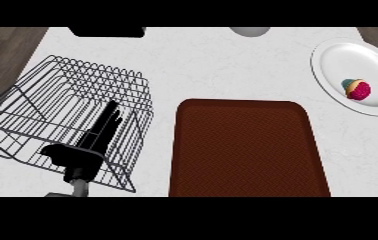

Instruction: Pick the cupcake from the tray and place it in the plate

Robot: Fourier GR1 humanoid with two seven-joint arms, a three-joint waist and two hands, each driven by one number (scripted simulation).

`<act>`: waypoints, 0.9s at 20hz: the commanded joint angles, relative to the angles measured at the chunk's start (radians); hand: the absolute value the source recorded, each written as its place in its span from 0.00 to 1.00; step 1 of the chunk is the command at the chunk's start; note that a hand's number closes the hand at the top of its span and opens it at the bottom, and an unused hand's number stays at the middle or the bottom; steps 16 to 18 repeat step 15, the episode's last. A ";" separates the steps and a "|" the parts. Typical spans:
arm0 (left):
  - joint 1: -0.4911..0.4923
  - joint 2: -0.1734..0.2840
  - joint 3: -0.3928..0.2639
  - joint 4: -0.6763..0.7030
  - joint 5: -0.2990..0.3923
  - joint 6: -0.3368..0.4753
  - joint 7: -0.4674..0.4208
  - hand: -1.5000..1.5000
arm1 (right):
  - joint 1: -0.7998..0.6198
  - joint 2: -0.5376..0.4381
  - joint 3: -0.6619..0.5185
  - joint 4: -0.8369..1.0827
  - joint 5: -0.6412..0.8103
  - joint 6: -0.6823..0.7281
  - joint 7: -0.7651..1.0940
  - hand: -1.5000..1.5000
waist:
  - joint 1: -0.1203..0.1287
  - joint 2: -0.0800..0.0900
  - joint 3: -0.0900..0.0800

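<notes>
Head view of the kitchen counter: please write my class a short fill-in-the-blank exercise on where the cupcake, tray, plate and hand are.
1. The cupcake lies on the white ____.
2. The brown tray holds ____ cupcakes.
3. The left hand, fingers straight, shows through the wire ____ at the view's left.
4. The plate sits to the ____ of the tray.

Missing words: plate; no; rack; right

even, bright, diffuse light on the pale counter (221, 64); soft faint shadows, no glare
</notes>
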 commanded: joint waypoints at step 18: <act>0.024 -0.026 0.011 0.108 -0.016 -0.025 -0.023 0.50 | 0.195 0.007 0.067 0.047 0.084 0.027 -0.237 0.00 | -0.011 -0.004 -0.008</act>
